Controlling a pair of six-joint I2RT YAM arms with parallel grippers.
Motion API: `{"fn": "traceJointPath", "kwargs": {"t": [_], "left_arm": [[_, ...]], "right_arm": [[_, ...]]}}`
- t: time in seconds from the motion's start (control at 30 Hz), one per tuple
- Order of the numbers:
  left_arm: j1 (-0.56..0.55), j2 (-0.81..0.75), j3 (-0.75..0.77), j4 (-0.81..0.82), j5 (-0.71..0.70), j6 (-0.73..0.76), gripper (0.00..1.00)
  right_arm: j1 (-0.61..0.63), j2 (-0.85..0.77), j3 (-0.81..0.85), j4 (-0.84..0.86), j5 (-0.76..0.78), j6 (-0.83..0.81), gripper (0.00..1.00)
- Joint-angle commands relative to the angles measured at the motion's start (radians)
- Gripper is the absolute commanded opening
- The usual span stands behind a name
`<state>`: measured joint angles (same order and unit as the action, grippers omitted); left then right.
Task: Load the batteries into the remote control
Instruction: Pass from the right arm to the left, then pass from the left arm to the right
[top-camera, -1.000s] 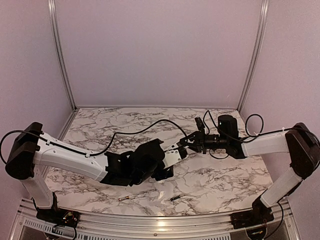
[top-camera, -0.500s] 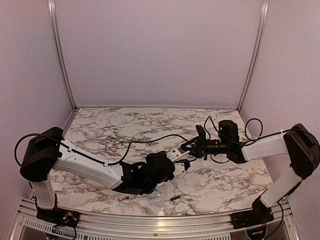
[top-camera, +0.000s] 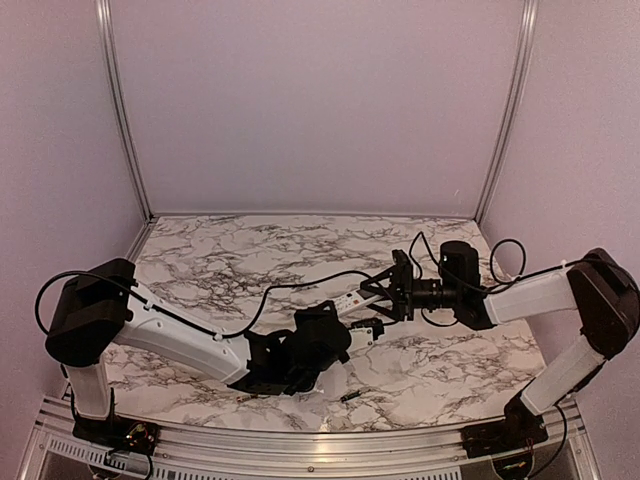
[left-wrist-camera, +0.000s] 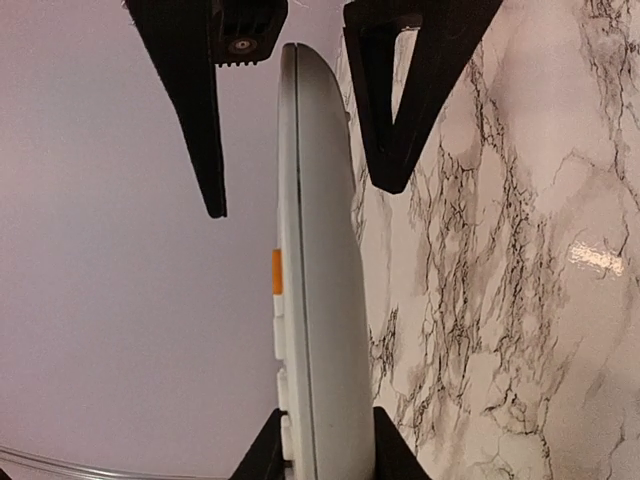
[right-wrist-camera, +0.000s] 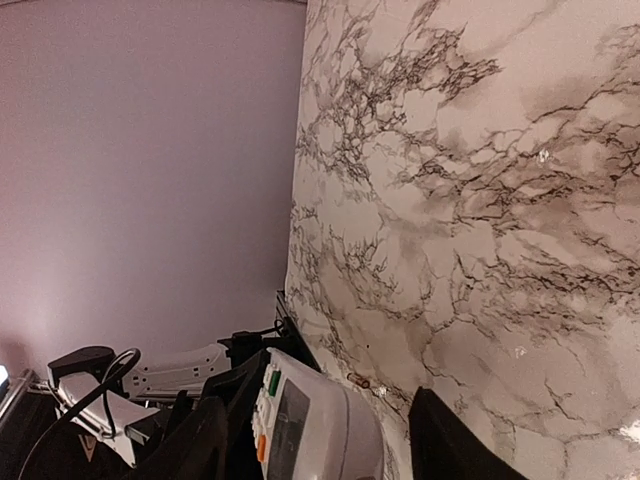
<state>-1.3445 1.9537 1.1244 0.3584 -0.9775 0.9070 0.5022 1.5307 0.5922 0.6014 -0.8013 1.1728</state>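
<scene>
My left end effector (left-wrist-camera: 320, 458) pinches the slim, smooth white remote control (left-wrist-camera: 315, 300) by its near end, seen edge-on with one orange button showing; my right end effector (right-wrist-camera: 320, 440) is spread, its black wedge-shaped fingers flanking the far end; on the veined marble tabletop (top-camera: 450, 360), toward 6 o'clock of the remote, lie the thin cylindrical silvery battery (top-camera: 248, 397) and dark battery (top-camera: 350, 396), well apart.

There is one remote control (left-wrist-camera: 315, 250). I count two batteries on the one marble table (top-camera: 450, 360): a dark battery (top-camera: 350, 396) and, it seems, a lighter battery (top-camera: 246, 398), very small in the top view. There are two arms, each with one gripper: the left gripper (left-wrist-camera: 325, 462) and the right gripper (right-wrist-camera: 322, 440).
</scene>
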Motion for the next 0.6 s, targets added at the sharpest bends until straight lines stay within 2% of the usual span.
{"fn": "traceJointPath", "kwargs": {"t": [0.0, 0.13, 0.23, 0.43, 0.53, 0.57], "left_arm": [[-0.002, -0.048, -0.009, 0.036, 0.044, -0.056, 0.0], [0.006, -0.112, 0.007, -0.096, 0.167, -0.203, 0.0], [0.023, -0.152, 0.032, -0.218, 0.282, -0.315, 0.0], [0.081, -0.245, 0.048, -0.315, 0.509, -0.491, 0.0], [0.138, -0.312, 0.049, -0.339, 0.702, -0.597, 0.0], [0.162, -0.335, 0.048, -0.344, 0.773, -0.631, 0.0]], "right_arm": [[-0.008, -0.043, 0.051, -0.074, -0.009, -0.113, 0.71], [-0.049, -0.099, 0.075, -0.093, 0.01, -0.239, 0.8], [-0.077, -0.185, 0.086, -0.125, 0.07, -0.369, 0.83], [-0.097, -0.365, 0.1, -0.144, 0.187, -0.57, 0.87], [-0.097, -0.46, 0.087, -0.132, 0.233, -0.64, 0.98], [-0.099, -0.485, 0.087, -0.145, 0.235, -0.666, 0.99]]}}
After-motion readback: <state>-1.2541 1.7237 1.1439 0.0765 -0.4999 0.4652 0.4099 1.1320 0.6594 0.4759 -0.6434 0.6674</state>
